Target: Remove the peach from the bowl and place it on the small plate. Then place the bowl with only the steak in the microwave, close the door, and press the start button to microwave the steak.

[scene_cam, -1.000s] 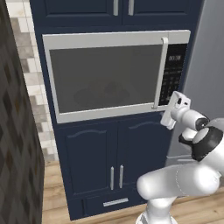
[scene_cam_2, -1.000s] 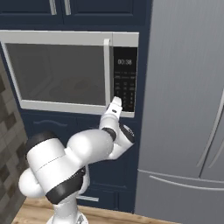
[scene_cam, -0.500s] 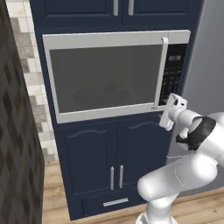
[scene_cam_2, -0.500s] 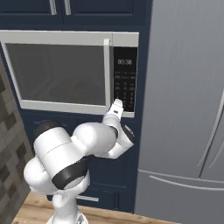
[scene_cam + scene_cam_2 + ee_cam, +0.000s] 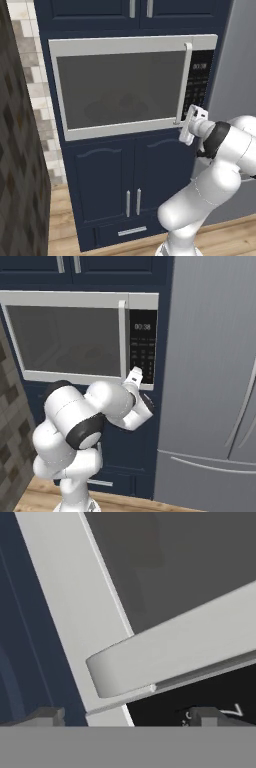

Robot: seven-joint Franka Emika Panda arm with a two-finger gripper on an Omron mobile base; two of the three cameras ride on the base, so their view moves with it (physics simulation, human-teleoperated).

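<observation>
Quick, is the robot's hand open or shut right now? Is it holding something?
Gripper: open, jaws spread wide, holding nothing, right up at the bottom end of the microwave door handle.

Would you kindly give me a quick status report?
Gripper open at the microwave door handle foot. Microwave door shut. Nothing in the way.

The arm [image 5: 85,421] is glossy white all over — fat, rounded segments like swollen tubes, joined by dark charcoal bands at the joints. A pale, boxy wrist block [image 5: 192,122] caps the end, and the tool [image 5: 125,714] carries two small grey finger tips [image 5: 47,716] — blunt, matte.
</observation>
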